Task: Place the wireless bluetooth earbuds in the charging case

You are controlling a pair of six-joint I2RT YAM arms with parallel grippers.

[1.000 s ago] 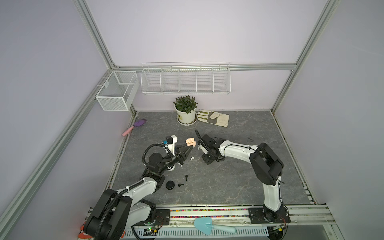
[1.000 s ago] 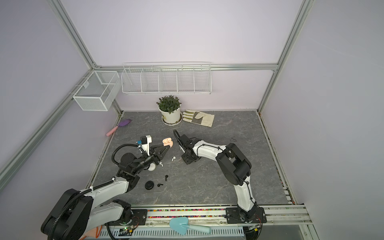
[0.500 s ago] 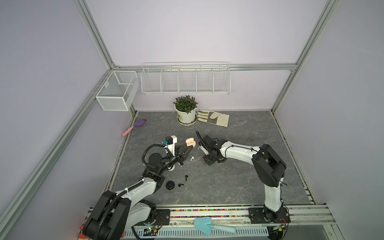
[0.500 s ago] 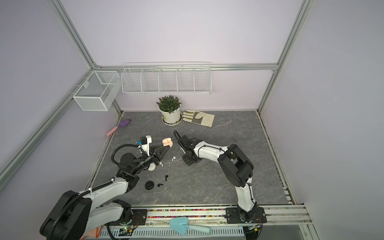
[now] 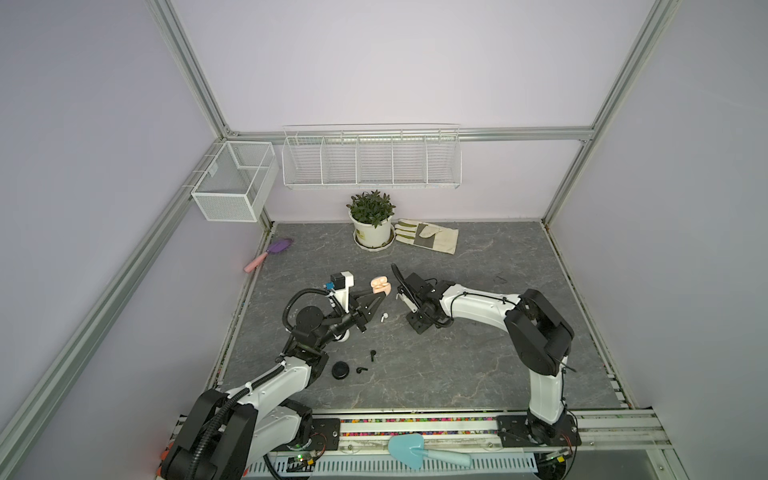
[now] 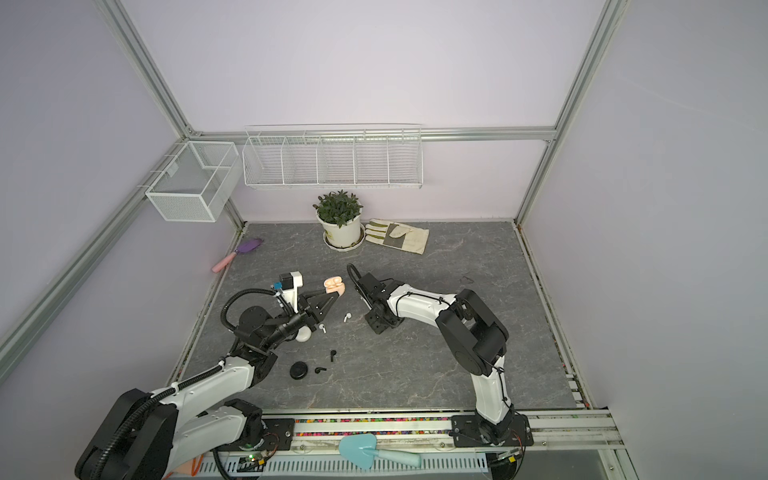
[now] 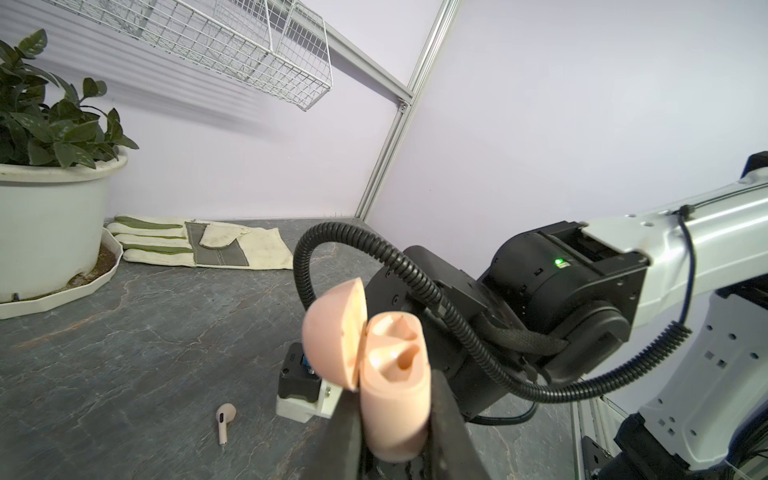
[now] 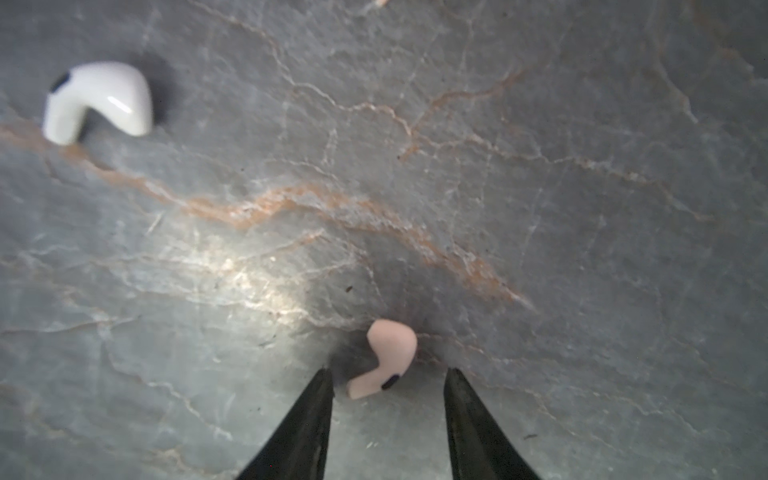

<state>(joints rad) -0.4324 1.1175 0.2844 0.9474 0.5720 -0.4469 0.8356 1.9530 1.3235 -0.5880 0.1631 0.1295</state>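
Case [image 7: 392, 374], pink, lid open, sits clamped in left gripper [image 7: 395, 419]; right gripper [image 8: 390, 376] stands parted astride pink earbud [image 8: 392, 343], seemingly without contact.

FREE: you can pass over the bare tabletop [image 5: 478, 365] toward the front-right corner | BACK EDGE: plant pot [image 5: 372, 235] and glove [image 5: 428, 237] block you | LEFT EDGE, BACK: brush [image 5: 272, 251] | FRONT-LEFT: black case [image 5: 340, 370], two black earbuds [image 5: 372, 355] beside it | MIDDLE: left gripper [image 7: 392, 399] with pink case [image 7: 386, 357] faces right gripper [image 8: 389, 372], narrow gap, white earbud [image 5: 383, 317] lying near it
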